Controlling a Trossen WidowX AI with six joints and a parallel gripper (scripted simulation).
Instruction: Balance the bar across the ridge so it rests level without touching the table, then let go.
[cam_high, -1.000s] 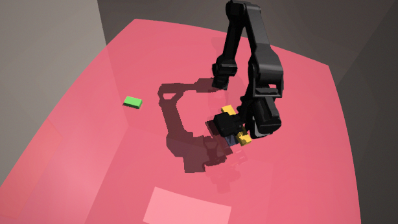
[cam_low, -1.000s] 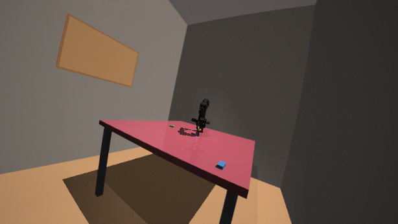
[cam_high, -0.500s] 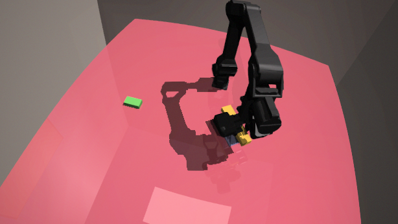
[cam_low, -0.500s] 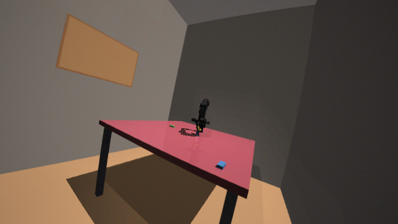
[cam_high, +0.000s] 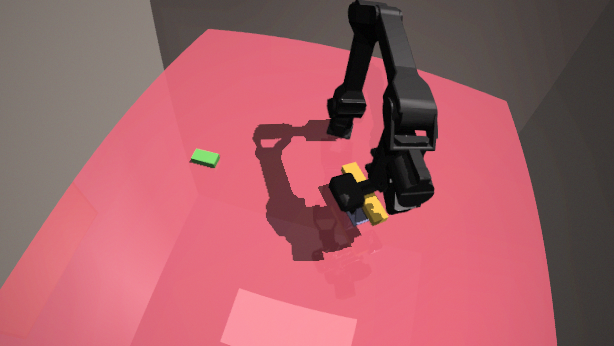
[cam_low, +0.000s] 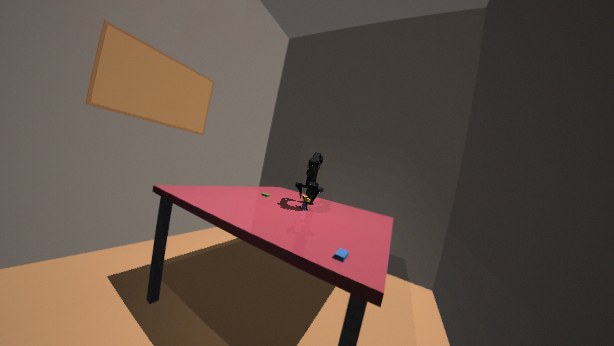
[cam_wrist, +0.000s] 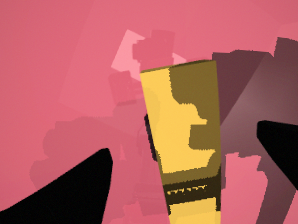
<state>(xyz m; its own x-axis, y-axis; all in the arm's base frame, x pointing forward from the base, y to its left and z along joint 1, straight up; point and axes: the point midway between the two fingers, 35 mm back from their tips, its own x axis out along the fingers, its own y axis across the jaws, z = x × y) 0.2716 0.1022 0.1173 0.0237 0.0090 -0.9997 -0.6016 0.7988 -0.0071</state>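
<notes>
- The gripper (cam_high: 361, 192) is wide open with nothing clamped in it. In the wrist view the 2 black fingers stand well apart, 1 on each side of the bar with pink table showing in the gaps.
- The yellow bar (cam_high: 365, 193) sits right under the gripper, a bit right of the middle of the pink table (cam_high: 150, 225) in the top view.
- In the top view its long axis runs from about 11 o'clock to 5 o'clock, so the far end points up-left and the near end down-right. The middle is hidden by the black finger hardware.
- In the wrist view the bar (cam_wrist: 186, 156) runs nearly straight from 12 to 6 o'clock, leaning slightly, with dark shadow patches across its top face.
- A small grey-blue piece, the ridge (cam_high: 359, 217), peeks out under the bar near its 5 o'clock end. Can't tell from these shots if the bar is level or off the table.
- A green block (cam_high: 205, 157) lies well away at about 9 o'clock from the bar.
- In the exterior view, a blue block (cam_low: 342, 254) sits near the table's front edge.
</notes>
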